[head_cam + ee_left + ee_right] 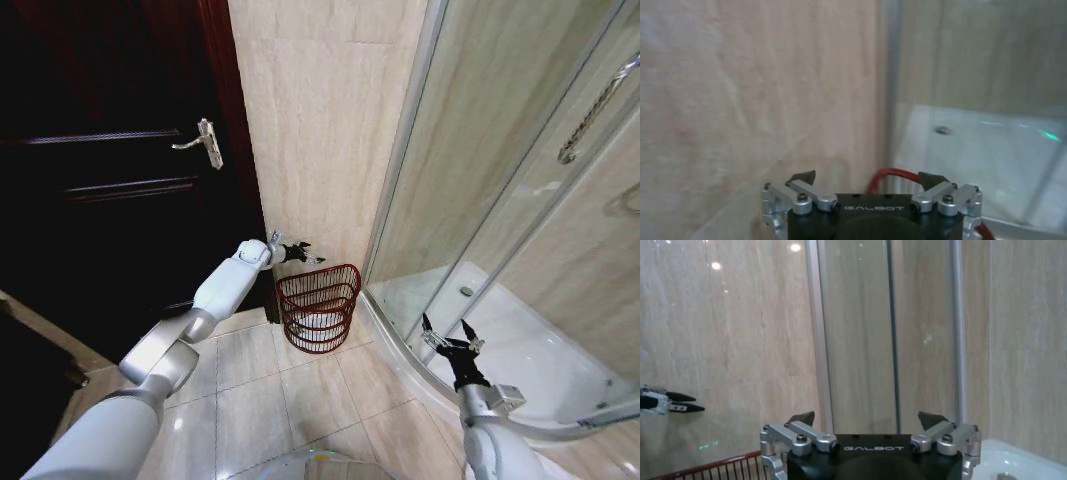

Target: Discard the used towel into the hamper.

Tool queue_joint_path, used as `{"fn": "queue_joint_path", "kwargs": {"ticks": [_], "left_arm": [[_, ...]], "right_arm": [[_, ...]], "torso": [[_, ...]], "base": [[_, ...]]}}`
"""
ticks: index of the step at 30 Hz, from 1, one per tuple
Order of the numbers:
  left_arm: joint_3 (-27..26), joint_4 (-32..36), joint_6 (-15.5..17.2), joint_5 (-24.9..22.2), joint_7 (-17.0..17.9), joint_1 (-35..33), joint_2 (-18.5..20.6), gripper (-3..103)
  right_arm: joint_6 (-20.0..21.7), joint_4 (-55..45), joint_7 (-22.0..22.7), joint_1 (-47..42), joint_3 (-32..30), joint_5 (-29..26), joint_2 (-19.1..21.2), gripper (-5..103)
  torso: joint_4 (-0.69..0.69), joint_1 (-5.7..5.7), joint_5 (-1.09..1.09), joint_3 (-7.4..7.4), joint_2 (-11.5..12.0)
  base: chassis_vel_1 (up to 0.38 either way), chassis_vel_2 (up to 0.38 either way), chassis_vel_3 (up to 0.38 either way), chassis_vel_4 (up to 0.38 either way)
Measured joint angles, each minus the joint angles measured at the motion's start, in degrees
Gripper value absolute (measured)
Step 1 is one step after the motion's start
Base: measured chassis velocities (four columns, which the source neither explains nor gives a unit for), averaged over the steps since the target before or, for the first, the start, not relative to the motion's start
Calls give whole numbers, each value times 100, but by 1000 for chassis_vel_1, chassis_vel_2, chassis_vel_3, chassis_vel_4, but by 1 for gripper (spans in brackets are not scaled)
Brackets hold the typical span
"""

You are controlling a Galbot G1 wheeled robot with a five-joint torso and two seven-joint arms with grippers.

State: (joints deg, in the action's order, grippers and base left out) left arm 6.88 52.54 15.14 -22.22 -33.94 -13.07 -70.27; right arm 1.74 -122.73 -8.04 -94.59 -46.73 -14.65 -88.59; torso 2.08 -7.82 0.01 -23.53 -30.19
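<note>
The hamper (320, 305), a small red-brown wire basket, stands on the tile floor against the beige wall, between the door and the shower. My left gripper (308, 253) hangs open just above the hamper's rim on its door side, nothing between its fingers. In the left wrist view the gripper (867, 176) is spread wide, with a piece of the red rim (888, 175) beyond it. My right gripper (450, 335) is open and empty over the shower tray's edge, to the right of the hamper. In the right wrist view this gripper (867, 417) faces the glass, and the hamper rim (713, 471) and the left gripper (667, 404) lie off to one side. The towel is in the hamper.
A dark wooden door with a metal handle (205, 140) is left of the hamper. A curved glass shower enclosure (480, 150) with a white tray (530, 350) stands to the right. Open tile floor (300, 400) lies in front of the hamper.
</note>
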Motion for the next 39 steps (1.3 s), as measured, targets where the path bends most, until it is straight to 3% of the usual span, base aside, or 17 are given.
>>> {"fn": "queue_joint_path", "kwargs": {"ticks": [1,2,4,5,6,7,8,9,10,14,16,21,25,32,39], "left_arm": [[-103,320,-27,-9,519,-261,45,100],[-103,320,-27,-9,519,-261,45,100],[-432,942,-89,-10,1335,-857,88,100],[-645,1428,-143,-33,1982,-1331,141,100],[-645,1428,-143,-33,1982,-1331,141,100],[-840,1897,-207,-63,2532,-1781,216,100],[-940,2130,-261,-78,2752,-2015,252,100],[-1196,2670,-389,-80,3204,-2585,311,100],[-1196,2670,-389,-80,3204,-2585,311,100],[-2078,3893,-669,126,4216,-4042,236,100],[-2234,3990,-728,180,4308,-4194,192,100],[-3678,4838,-871,1039,4447,-5437,-249,100],[-4208,5501,-906,1207,4742,-6121,-452,100],[-4516,6110,-1014,1362,4832,-6822,-697,100],[-4309,6251,-1116,1482,4573,-7004,-684,100]], "right_arm": [[0,-17,0,-5,-4,-17,-5,100],[0,-17,0,-5,-4,-17,-5,100],[0,-45,0,-13,-23,-48,-7,100],[0,-70,0,-26,-34,-70,-11,100],[0,-70,0,-26,-34,-70,-11,100],[-1,-94,0,-48,-39,-86,-10,100],[-2,-106,0,-60,-41,-94,-9,100],[-11,-127,0,-82,-41,-105,-8,100],[-11,-127,0,-82,-41,-105,-8,100],[-81,-158,-27,-125,-10,-108,-29,100],[-88,-158,-37,-134,-8,-111,-33,100],[-141,-157,-57,-166,-20,-165,-18,100],[-179,-148,-56,-138,-17,-160,-16,100],[-261,-255,-73,-197,28,-72,-62,100],[-150,-470,-31,-287,86,247,-55,100]], "torso": [[-1,0,-1,0,0],[-1,0,-1,0,0],[0,0,-1,0,0],[0,0,-2,0,0],[0,0,-2,0,0],[0,0,-3,-1,0],[1,0,-2,0,0],[3,0,-1,0,0],[3,0,-1,0,0],[3,1,0,1,-1],[3,1,-1,1,-1],[2,1,-3,0,-1],[2,1,-2,0,-1],[1,1,-2,1,-1],[0,0,-2,0,-1]], "base": [[0,0,0,0],[0,0,0,0],[0,0,0,0],[0,0,0,0],[0,0,0,0],[0,0,0,0],[0,0,0,0],[0,0,0,0],[0,0,0,0],[0,0,0,0],[0,0,0,0],[0,0,0,0],[0,0,0,0],[0,0,0,0],[0,0,0,0]]}}
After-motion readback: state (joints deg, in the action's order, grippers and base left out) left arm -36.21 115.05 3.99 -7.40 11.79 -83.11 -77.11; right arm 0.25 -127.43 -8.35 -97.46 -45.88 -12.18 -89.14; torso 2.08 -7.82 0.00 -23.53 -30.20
